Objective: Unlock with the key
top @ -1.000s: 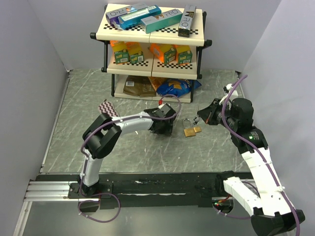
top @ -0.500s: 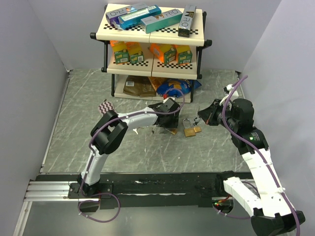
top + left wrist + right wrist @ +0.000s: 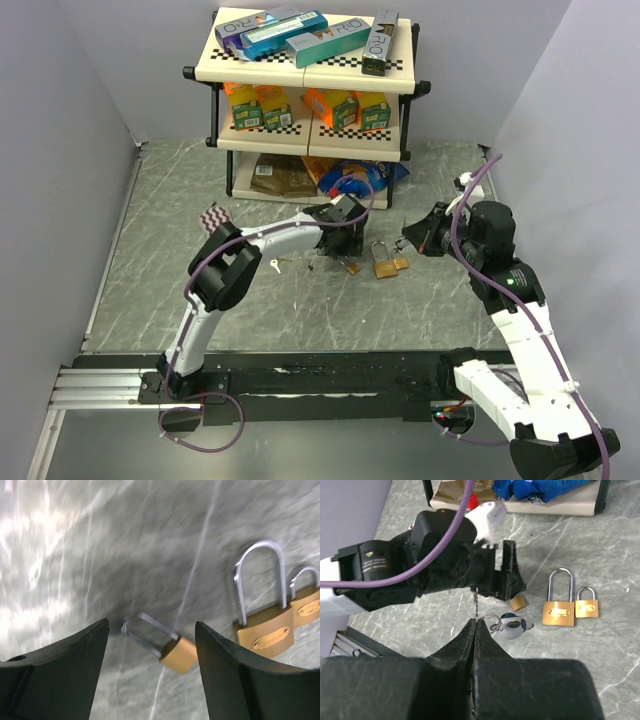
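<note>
Now, left jaws wide apart over small padlock [image 3: 178, 654], right jaws clenched on key [image 3: 476, 605].

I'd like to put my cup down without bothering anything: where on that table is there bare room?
Bare table lies on the left, between the left wall and the left arm, and in the near strip between the padlocks and the black rail. The middle before the shelf is crowded: left tool, padlocks, and right tool holding the key.
</note>
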Robot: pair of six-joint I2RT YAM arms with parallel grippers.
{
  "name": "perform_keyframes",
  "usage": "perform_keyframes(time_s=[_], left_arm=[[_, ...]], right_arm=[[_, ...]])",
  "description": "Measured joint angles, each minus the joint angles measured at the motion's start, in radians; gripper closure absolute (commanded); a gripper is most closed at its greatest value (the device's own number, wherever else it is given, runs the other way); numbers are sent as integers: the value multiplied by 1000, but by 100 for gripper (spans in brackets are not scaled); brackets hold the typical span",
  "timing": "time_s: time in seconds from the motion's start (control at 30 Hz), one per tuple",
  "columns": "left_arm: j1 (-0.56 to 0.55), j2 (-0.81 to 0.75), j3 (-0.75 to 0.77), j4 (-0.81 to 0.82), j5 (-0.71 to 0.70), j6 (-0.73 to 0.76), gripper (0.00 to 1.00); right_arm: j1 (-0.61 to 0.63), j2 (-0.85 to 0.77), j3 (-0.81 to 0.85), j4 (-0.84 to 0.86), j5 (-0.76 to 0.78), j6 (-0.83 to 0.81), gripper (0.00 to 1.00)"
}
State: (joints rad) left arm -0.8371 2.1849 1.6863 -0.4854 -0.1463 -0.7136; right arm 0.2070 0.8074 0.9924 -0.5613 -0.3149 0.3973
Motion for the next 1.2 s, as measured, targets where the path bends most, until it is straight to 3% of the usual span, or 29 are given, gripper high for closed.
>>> perform_keyframes(time_s=[0.23, 0.5, 0.83, 1.2], left_arm=[[-21, -50, -65, -69, 37, -148, 27], [-37, -33, -45, -66, 83, -171, 30], [-37, 80, 121, -43, 46, -56, 30], [-75, 48, 68, -73, -33, 74, 35]], right_arm=[[0, 1, -21, 2, -6, 1, 100], [0, -8, -42, 3, -8, 0, 100], [0, -28, -49, -1, -6, -6, 100], [0, -36, -49, -3, 5, -14, 100]])
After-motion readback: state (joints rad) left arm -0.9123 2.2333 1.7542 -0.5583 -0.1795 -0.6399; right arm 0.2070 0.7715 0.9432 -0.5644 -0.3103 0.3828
